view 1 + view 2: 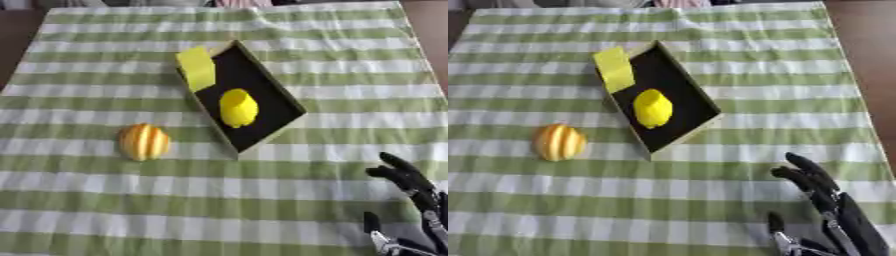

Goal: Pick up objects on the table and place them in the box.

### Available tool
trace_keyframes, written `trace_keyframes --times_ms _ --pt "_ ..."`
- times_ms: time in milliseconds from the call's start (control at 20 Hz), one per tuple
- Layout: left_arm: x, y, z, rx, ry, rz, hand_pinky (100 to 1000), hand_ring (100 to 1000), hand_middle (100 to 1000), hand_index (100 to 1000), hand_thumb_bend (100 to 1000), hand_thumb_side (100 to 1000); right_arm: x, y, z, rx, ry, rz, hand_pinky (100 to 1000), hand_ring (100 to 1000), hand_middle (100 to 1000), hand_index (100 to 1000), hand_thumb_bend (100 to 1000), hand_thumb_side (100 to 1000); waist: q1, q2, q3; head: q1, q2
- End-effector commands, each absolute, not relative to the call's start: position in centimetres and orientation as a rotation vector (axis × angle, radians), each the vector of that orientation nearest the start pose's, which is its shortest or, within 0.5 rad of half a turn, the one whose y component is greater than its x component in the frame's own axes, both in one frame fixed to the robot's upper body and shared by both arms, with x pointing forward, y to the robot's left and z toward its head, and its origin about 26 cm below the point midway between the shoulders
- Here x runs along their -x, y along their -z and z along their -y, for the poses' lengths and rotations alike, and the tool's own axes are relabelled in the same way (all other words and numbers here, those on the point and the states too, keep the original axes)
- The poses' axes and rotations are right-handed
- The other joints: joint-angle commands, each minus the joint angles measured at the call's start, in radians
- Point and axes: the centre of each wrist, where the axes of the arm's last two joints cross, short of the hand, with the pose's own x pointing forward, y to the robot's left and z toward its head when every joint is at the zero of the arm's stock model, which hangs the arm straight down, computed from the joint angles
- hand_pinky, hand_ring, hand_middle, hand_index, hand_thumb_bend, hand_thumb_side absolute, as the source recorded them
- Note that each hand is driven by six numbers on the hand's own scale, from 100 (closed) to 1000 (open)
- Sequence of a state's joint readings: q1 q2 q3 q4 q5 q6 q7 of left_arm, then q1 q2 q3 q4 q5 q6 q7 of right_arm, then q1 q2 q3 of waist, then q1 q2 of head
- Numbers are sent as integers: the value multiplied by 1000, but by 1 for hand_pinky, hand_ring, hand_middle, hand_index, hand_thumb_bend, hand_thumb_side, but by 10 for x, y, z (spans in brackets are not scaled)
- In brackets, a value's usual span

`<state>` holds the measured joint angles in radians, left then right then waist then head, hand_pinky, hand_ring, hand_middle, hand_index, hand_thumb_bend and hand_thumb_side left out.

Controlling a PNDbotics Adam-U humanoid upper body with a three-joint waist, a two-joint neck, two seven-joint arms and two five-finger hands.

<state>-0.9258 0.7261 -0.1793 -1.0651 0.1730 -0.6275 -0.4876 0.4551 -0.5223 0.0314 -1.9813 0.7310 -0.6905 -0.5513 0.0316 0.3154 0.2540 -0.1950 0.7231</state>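
A shallow box [262, 80] with a black inside and tan rim lies askew in the middle of the striped cloth. Inside it rests a yellow cup-shaped object [238, 107]. A thick yellow-green block [197, 67] leans over the box's far left rim. An orange and yellow ribbed round object [143, 141] sits on the cloth to the left of the box. My right hand [824, 200] shows at the lower right, fingers straight and pointing up, holding nothing, well apart from the box. My left hand is out of sight.
The table is covered by a green and white striped cloth [105, 200]. Bare brown table edge [868, 60] shows along the right side.
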Motion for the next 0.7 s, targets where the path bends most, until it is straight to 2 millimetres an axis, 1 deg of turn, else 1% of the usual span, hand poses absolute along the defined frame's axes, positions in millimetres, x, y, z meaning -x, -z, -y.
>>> trace_keyframes --times_ms 50,200,250,300,350,500,650,700 --pt "-455 -275 -339 -70 1761 2276 782 805 738 846 100 288 -161 -47 346 639 -624 2576 1000 986 793 992 100 297 -1 -21 2 4 8" --pt "-463 -268 -317 -14 1810 2263 786 809 746 851 100 281 -161 -48 348 636 -606 2569 1000 985 792 993 100 339 -3 -24 0 2 11" --pt "-465 -266 -311 -5 1830 2251 787 810 748 853 100 278 -161 -48 348 635 -601 2566 1000 985 792 993 100 335 -2 -26 0 1 12" --pt "-466 -265 -307 -1 1847 2239 791 815 752 856 100 256 -161 -48 349 634 -597 2563 1000 985 792 993 100 348 -1 -27 0 -1 13" --pt "-468 -264 -302 4 1867 2225 793 816 753 857 100 269 -160 -48 349 636 -590 2560 1000 985 791 994 100 343 0 -28 2 -3 14" --pt "-473 -262 -283 14 1919 2198 798 820 758 861 100 263 -159 -48 351 638 -571 2550 1000 986 790 997 100 383 3 -32 13 -13 17" --pt "-478 -257 -263 34 1951 2184 799 821 758 863 100 261 -160 -50 354 636 -545 2548 1000 984 788 997 100 384 5 -35 24 -25 22" --pt "-479 -256 -257 39 1960 2177 799 820 757 863 100 260 -161 -51 356 635 -536 2548 1000 984 789 997 100 406 5 -36 26 -26 24"
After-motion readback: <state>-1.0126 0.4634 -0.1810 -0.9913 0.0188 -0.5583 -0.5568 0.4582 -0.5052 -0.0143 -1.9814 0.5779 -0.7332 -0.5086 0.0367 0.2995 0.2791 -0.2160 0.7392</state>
